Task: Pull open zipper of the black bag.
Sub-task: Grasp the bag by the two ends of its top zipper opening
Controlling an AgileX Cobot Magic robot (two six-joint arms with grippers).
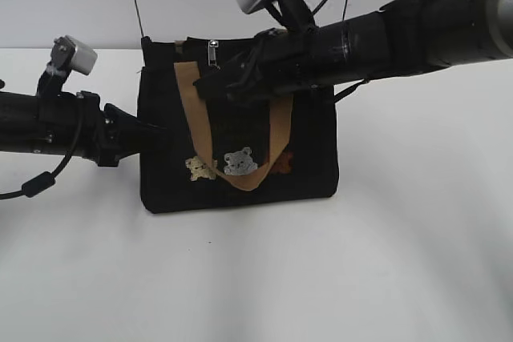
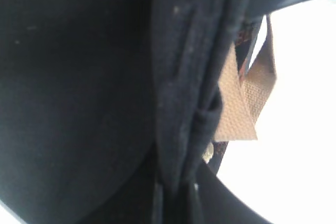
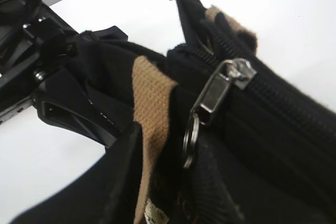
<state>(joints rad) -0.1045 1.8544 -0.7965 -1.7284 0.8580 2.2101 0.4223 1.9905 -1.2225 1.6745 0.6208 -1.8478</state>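
Note:
The black bag (image 1: pixel 240 174) stands upright on the table, its tan handle (image 1: pixel 195 118) hanging down its front. The zipper (image 3: pixel 283 103) runs along the top edge; its silver pull (image 1: pixel 213 52) hangs down left of the middle. My left gripper (image 1: pixel 152 130) is shut on the bag's left side edge, with black fabric (image 2: pixel 178 129) pinched between the jaws. My right gripper (image 1: pixel 215 84) reaches across the bag's top. In the right wrist view the pull (image 3: pixel 218 90) and its ring (image 3: pixel 190 140) hang between its parted fingers (image 3: pixel 118 182), beside the tan strap (image 3: pixel 152 108). I see no grip on the pull.
The white table (image 1: pixel 401 278) spreads all round the bag. Three little bear figures (image 1: pixel 239 162) mark the bag's front. The right arm (image 1: pixel 401 34) crosses over the bag's upper right; the left arm (image 1: pixel 56 126) lies level at the left.

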